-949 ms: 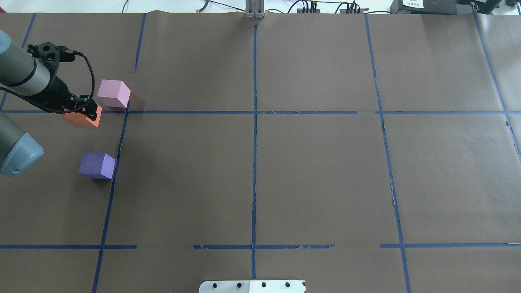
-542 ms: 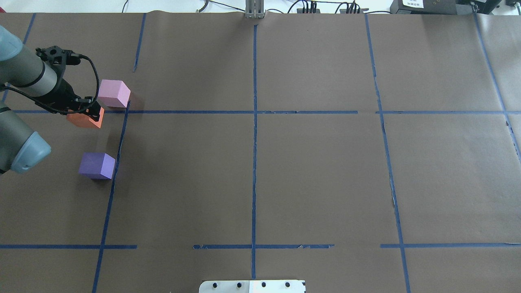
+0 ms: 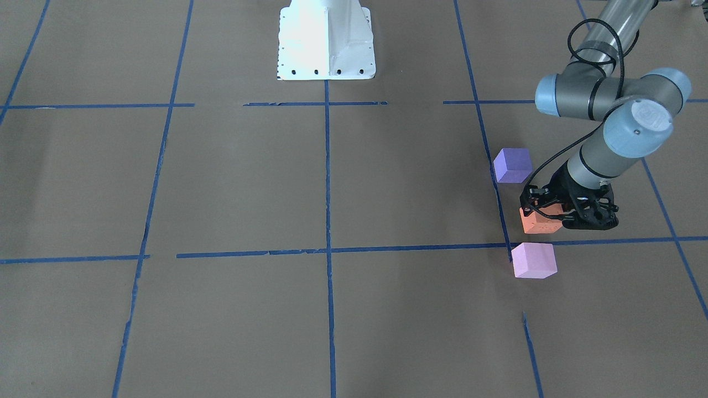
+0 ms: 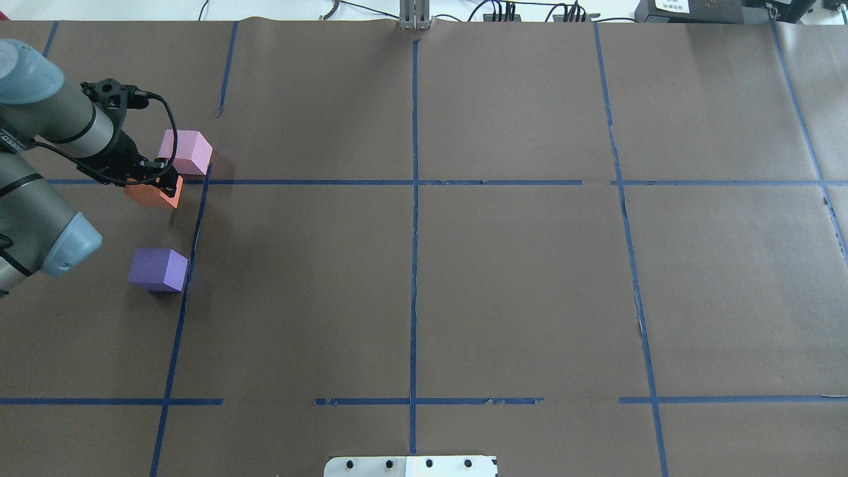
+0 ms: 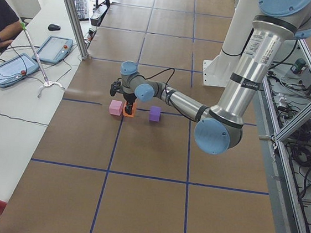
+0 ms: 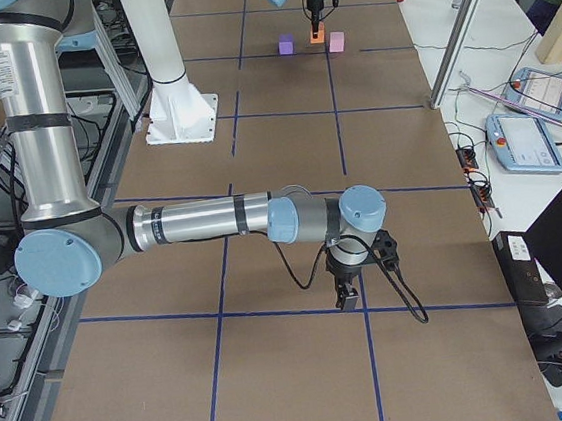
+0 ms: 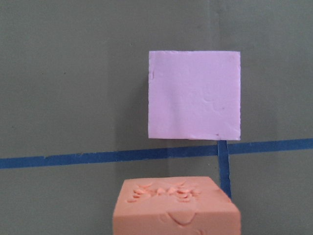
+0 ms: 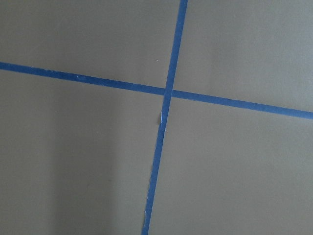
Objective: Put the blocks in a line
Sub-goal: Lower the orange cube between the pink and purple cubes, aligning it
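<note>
My left gripper (image 4: 158, 180) is shut on the orange block (image 4: 156, 195) and holds it low over the brown paper, between the other two blocks. The pale pink block (image 4: 187, 151) lies just beyond it, close but apart, by a blue tape crossing. The violet-purple block (image 4: 158, 269) lies nearer the robot. The front-facing view shows the gripper (image 3: 555, 214) on the orange block (image 3: 537, 222), with the pink block (image 3: 534, 260) and purple block (image 3: 513, 165) on either side. The left wrist view shows the pink block (image 7: 194, 95) ahead of the orange block (image 7: 176, 208). My right gripper (image 6: 348, 294) hangs over bare paper; I cannot tell if it is open.
Blue tape lines (image 4: 414, 199) divide the brown paper into squares. The robot's white base plate (image 3: 326, 38) stands at the near edge. A side bench with tablets (image 5: 16, 68) and an operator runs along the far side of the table.
My left gripper has lowered the orange block and moved it slightly to the right, closer to the pink block and the blue tape line. The pink and purple blocks have not moved.
</note>
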